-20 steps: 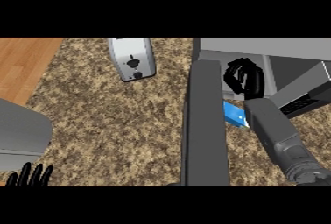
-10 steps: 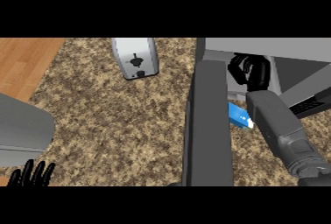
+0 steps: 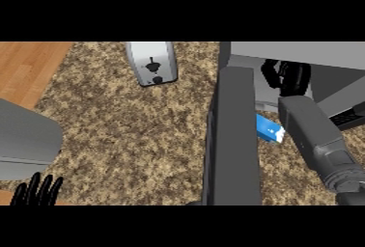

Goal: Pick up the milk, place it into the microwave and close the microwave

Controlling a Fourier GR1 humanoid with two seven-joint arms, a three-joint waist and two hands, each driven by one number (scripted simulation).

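Note:
The microwave [image 3: 299,50] stands at the right, its dark door [image 3: 230,140] swung open toward me. My right hand [image 3: 287,77] is up in the opening with its fingers curled, and nothing shows inside them. A blue and white milk carton [image 3: 268,127] lies lower down at the front of the opening, between the door and my right forearm [image 3: 314,140], which hides part of it. I cannot tell whether it rests on the microwave floor or on the counter. My left hand [image 3: 37,192] rests open at the lower left edge, fingers up.
A silver toaster [image 3: 151,62] stands at the back of the speckled counter [image 3: 135,130]. A grey rounded body [image 3: 21,140] fills the left edge. A wooden surface [image 3: 28,62] shows at the upper left.
My right hand has moved up and deeper into the microwave opening. The blue carton has stayed where it lay. The left hand has not moved.

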